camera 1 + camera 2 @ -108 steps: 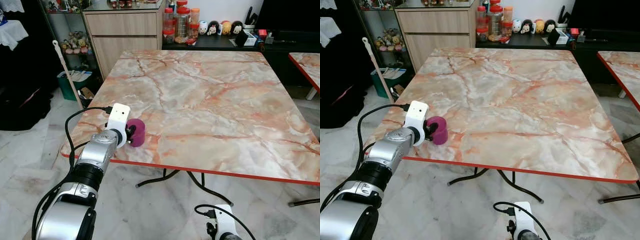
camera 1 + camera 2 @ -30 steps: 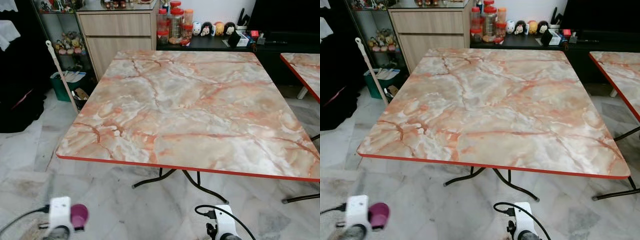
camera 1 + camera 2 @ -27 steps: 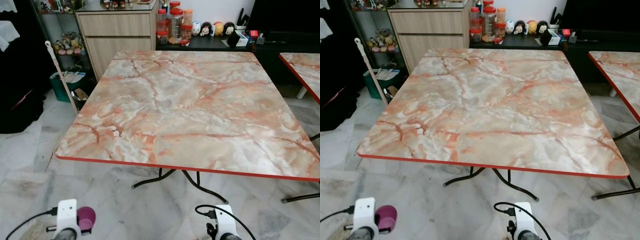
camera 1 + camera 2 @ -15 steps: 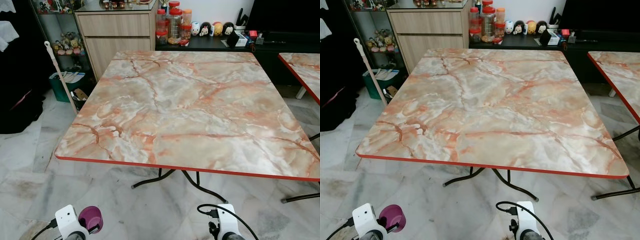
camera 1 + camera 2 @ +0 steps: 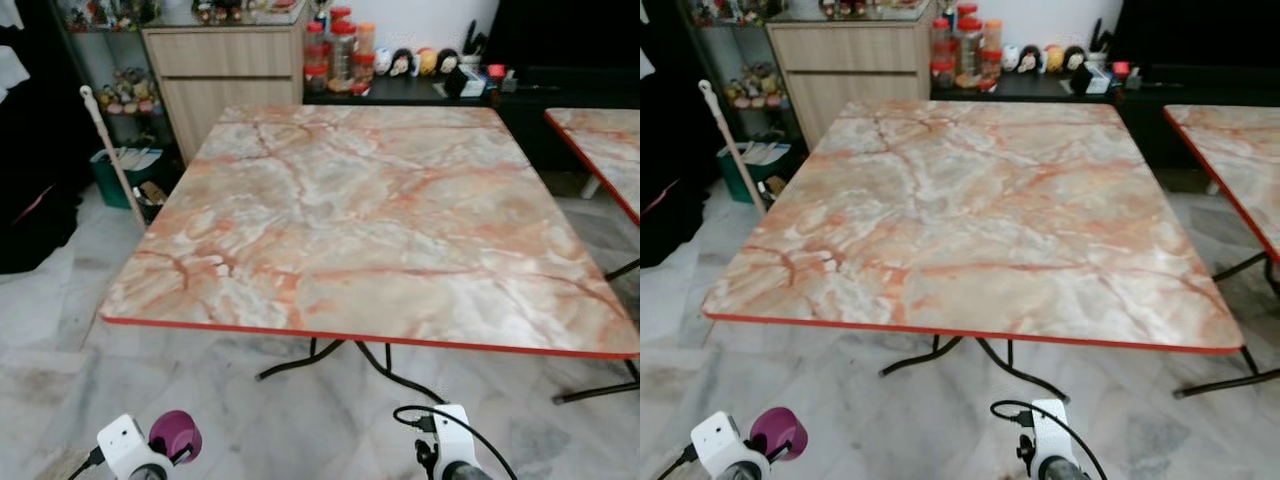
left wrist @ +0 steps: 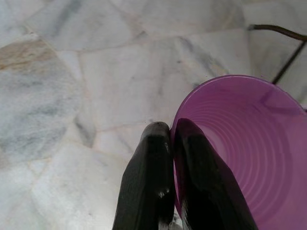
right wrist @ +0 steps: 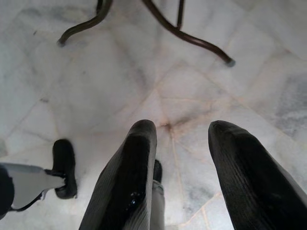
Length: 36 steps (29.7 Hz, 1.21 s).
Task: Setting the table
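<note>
A purple plastic cup (image 5: 176,436) hangs low at my left side, below the front edge of the marble-patterned table (image 5: 380,200) with its red rim. My left gripper (image 6: 171,143) is shut on the cup's rim, one finger inside the cup (image 6: 240,153) and one outside. My right gripper (image 7: 182,143) hangs open over the floor near the table's black legs (image 7: 187,38), with nothing between its fingers. The right wrist (image 5: 452,455) sits at the bottom of the head view.
A wooden cabinet (image 5: 230,70) and a dark shelf with jars and toys (image 5: 400,60) stand behind the table. A broom handle (image 5: 110,150) leans at the left. A second table's corner (image 5: 600,150) is at the right. The floor is pale marble tile.
3.6 s ago my left gripper held the cup on the table's near left corner; now it hangs below the table with the cup. The camera has shifted slightly since half a second ago.
</note>
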{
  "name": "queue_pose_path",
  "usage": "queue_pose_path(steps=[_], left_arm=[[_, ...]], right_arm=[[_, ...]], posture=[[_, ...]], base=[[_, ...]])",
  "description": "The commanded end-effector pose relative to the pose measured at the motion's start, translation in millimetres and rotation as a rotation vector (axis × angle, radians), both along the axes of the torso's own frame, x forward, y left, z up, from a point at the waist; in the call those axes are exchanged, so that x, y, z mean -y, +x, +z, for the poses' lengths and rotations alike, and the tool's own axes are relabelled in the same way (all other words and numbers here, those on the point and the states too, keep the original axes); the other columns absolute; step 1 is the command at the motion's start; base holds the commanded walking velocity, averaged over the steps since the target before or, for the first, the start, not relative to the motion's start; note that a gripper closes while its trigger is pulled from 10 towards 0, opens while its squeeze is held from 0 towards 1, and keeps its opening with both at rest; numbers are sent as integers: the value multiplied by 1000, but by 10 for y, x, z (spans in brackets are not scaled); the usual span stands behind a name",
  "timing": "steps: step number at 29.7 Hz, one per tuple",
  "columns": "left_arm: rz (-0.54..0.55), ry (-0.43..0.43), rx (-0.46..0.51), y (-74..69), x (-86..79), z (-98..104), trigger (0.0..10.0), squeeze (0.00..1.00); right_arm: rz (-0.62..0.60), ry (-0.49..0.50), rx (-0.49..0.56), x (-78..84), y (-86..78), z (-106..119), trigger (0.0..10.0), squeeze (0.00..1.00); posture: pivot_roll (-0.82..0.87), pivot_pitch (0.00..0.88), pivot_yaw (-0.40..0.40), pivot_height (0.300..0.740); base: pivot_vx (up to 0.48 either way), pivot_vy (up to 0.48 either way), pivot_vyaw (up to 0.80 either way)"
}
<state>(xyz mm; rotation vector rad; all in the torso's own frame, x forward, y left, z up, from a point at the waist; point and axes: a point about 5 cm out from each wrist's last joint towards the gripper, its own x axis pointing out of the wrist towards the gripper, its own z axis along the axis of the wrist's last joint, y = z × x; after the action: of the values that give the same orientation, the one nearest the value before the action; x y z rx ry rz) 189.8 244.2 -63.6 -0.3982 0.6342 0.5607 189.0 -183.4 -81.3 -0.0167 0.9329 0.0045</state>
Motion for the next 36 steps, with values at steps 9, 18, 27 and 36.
queue_pose_path(steps=[9,18,27,36], left_arm=[[-33,19,-24,3,51,-17,10000,0],[-31,18,-26,-4,80,-26,10000,0],[-28,17,-31,-11,82,-32,10000,0],[-36,18,-36,-15,83,-35,10000,0]], right_arm=[[-21,-1,15,45,31,23,10000,0],[-39,-2,25,60,48,34,10000,0],[-48,2,25,70,49,35,10000,0],[-38,3,26,60,45,33,10000,0]], posture=[[-9,0,4,732],[-13,0,4,732],[-15,0,5,732],[-15,0,7,732]], base=[[0,-472,0],[0,-472,0],[0,-472,-322],[0,-472,0]])
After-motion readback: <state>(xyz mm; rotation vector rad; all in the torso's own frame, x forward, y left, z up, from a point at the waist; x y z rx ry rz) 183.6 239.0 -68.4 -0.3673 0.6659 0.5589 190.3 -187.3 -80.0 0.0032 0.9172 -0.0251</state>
